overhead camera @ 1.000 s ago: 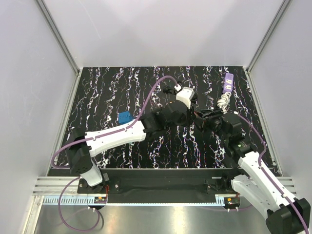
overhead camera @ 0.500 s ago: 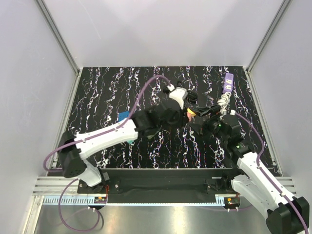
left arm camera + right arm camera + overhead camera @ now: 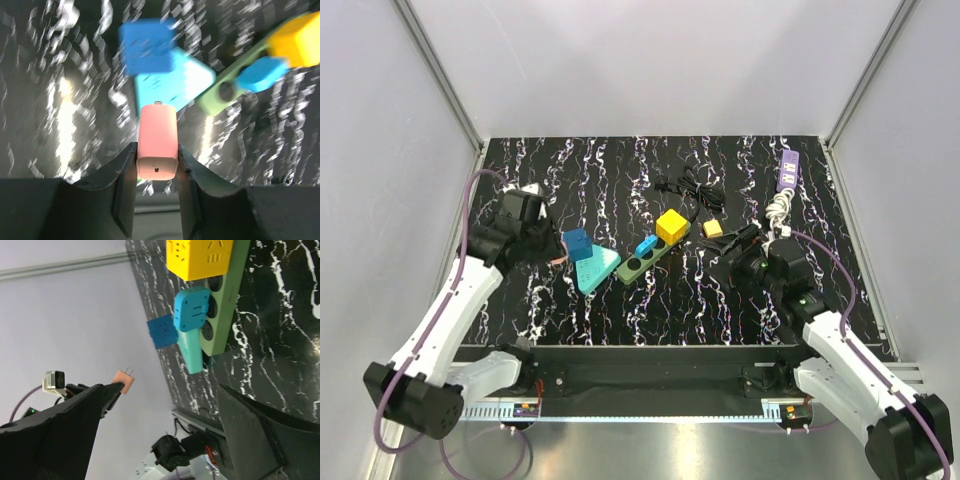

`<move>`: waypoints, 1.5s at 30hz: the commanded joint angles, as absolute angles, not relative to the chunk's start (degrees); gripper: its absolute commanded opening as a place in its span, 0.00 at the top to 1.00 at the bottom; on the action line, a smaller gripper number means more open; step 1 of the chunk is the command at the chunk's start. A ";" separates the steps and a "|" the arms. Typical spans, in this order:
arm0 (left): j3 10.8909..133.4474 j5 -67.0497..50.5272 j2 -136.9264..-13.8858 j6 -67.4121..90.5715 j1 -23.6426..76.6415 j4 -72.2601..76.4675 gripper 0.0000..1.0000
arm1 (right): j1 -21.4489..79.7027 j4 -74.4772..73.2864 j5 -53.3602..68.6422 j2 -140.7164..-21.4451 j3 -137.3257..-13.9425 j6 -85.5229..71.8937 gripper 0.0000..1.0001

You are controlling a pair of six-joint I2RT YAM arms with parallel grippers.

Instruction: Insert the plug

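Note:
My left gripper is shut on a pink two-prong plug, prongs pointing away, held above the mat at the left. Ahead of it lie a blue square block and a teal triangular block. The green power strip lies mid-table with a yellow cube adapter and a blue plug in it; open sockets show in the right wrist view. My right gripper is open and empty, right of the strip. The pink plug also shows in the right wrist view.
A small orange plug and a coiled black cable lie behind the strip. A purple power strip with a white cord sits at the back right. Grey walls enclose the mat.
My left arm has swung from over the middle of the table back to the left with the pink plug, uncovering the green strip. The right gripper has barely moved.

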State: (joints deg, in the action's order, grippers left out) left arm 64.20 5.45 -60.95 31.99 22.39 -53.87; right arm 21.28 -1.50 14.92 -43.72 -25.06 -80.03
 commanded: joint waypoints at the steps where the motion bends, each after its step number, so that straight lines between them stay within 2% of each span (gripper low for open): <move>1: 61.44 -6.91 -62.75 27.08 16.46 -56.17 1.00 | 21.45 0.35 19.94 -45.78 -27.86 -73.05 0.00; 6: 61.79 -14.14 -68.98 23.91 15.91 -55.99 1.00 | 21.53 0.26 22.32 -46.41 -28.74 -70.23 0.00; 12: 61.08 -17.40 -76.11 23.47 15.91 -53.18 1.00 | 21.53 0.26 22.06 -44.56 -28.30 -69.35 0.00; 29: 63.46 -14.59 -88.41 23.29 15.91 -48.96 1.00 | 21.53 0.26 22.06 -44.12 -28.92 -67.24 0.00; 45: 63.81 -10.90 -92.72 23.91 15.82 -50.97 1.00 | 21.45 -1.67 21.01 -43.07 -29.71 -65.83 0.00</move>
